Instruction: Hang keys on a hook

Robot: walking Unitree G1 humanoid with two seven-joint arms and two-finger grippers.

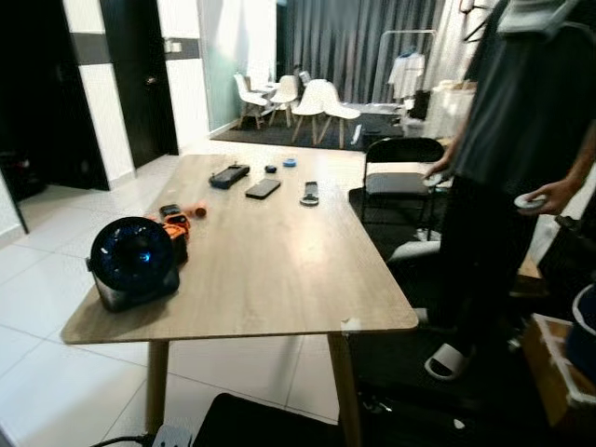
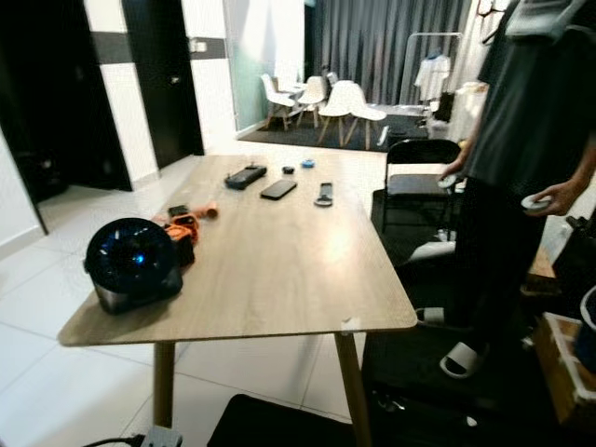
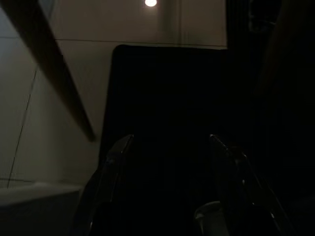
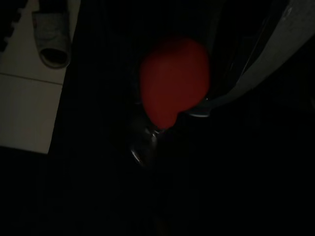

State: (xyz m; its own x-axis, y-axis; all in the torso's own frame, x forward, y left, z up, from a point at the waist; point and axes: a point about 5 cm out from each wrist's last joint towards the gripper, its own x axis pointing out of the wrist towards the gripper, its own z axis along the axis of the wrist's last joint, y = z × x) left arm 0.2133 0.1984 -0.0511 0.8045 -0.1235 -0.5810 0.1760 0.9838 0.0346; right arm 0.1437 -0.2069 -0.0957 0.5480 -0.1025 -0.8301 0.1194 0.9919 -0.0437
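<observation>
On the long pale wooden surface (image 1: 270, 270), a round black fan (image 1: 133, 262) sits at 8 o'clock, and flat black gadgets (image 1: 263, 189) lie at 12. No hook can be seen yet, so the robot should look slowly around. The left tool (image 3: 170, 162) hangs open and empty. The right tool (image 4: 170, 110) is shut on a red key tag (image 4: 172, 86) with dark metal under it

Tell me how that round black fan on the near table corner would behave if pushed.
The fan sits on a flat base, so it would probably slide rather than roll. It stands near the table edge, so a hard shove might tip it off.
</observation>
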